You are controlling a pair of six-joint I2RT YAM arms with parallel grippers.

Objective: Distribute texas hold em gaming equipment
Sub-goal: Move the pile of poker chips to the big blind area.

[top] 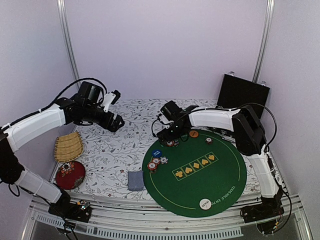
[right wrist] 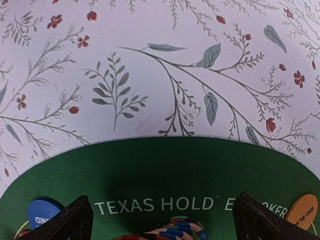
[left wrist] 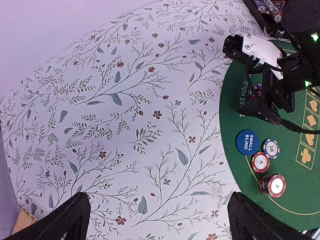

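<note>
Plainly, my right gripper (top: 171, 136) hangs wide open over the chip stack (right wrist: 176, 228), set at the far edge of the green mat (top: 212, 187) as a player's share, I judge; my left gripper (top: 116, 122) gapes empty.

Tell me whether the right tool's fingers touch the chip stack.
Apart. Right wrist view: the open right tool straddles the chip stack, green mat showing inside both fingers.

One mat (top: 220, 175). Three discs on it: one blue disc (top: 157, 152), one orange disc (top: 193, 134), one white disc (top: 204, 203). At mat's left edge: one blue-white chip (left wrist: 271, 148), one red chip (left wrist: 260, 161), one stack (left wrist: 273, 185). At far edge: one more stack (top: 171, 143), one lone chip (top: 209, 140). One card pile (top: 135, 180), one basket (top: 67, 146), one cushion (top: 70, 174), one case (top: 242, 95).
</note>
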